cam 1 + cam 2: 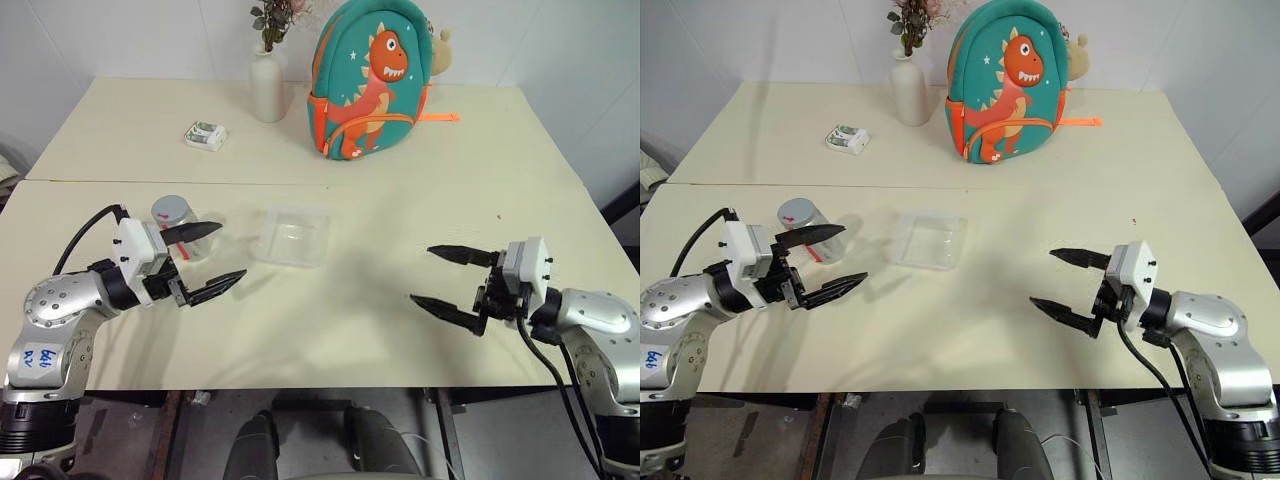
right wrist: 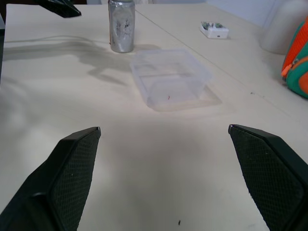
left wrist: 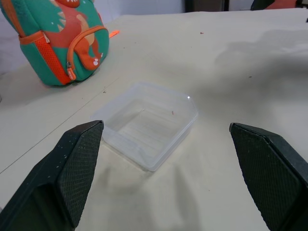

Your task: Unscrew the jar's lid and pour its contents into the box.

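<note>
Both end effectors open; jar (image 1: 176, 222) just behind left end effector (image 1: 212, 258).

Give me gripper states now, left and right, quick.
Left gripper: open, holding nothing; the jar stands just behind it.
Right gripper: open, holding nothing, over bare table.

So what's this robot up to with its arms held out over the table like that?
It is about to start. Both arms hover above the table with nothing held: the left gripper and the right gripper both have their fingers spread wide. The jar, its lid still on, stands upright just beyond the left gripper. The clear box sits beside it.
</note>
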